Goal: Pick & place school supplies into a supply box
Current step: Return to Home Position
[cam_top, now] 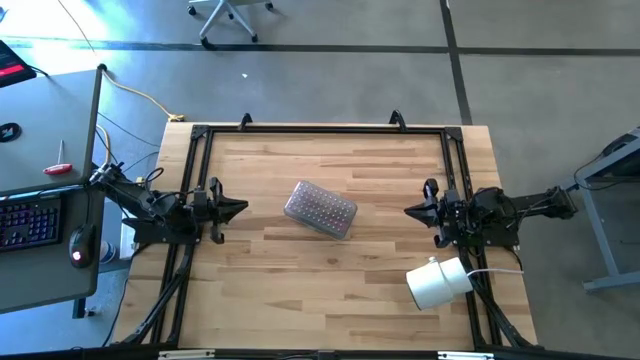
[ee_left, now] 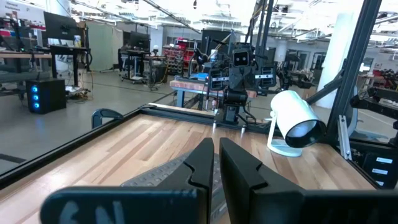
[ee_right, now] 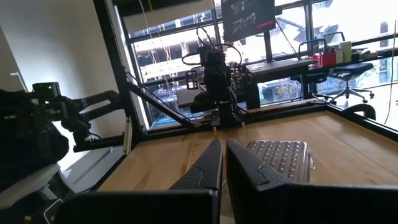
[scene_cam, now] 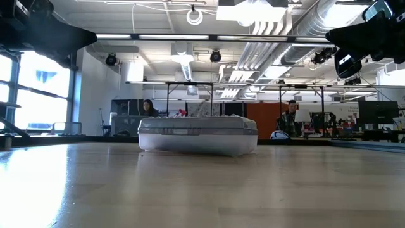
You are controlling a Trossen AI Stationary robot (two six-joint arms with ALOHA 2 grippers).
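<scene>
Near the front right corner of the tabletop (cam_top: 300, 290), a white cylindrical lamp (cam_top: 437, 283) is located just inside the right edge. Further back, at mid-depth, the left gripper (cam_top: 238, 210) is positioned by the left edge and the right gripper (cam_top: 412, 211) by the right edge. Both are raised clear of the wood and pointed inward. The left jaws are set to a narrow slit and the right jaws are shut, with nothing held. Between them, at the centre of the tabletop, the supply box (cam_top: 320, 209) is placed at a slant, with its dotted lid closed. Its contents cannot be made out. Beyond the far edge, a person (scene_cam: 149, 108) and a second person (scene_cam: 291, 116) are visible in the room.
</scene>
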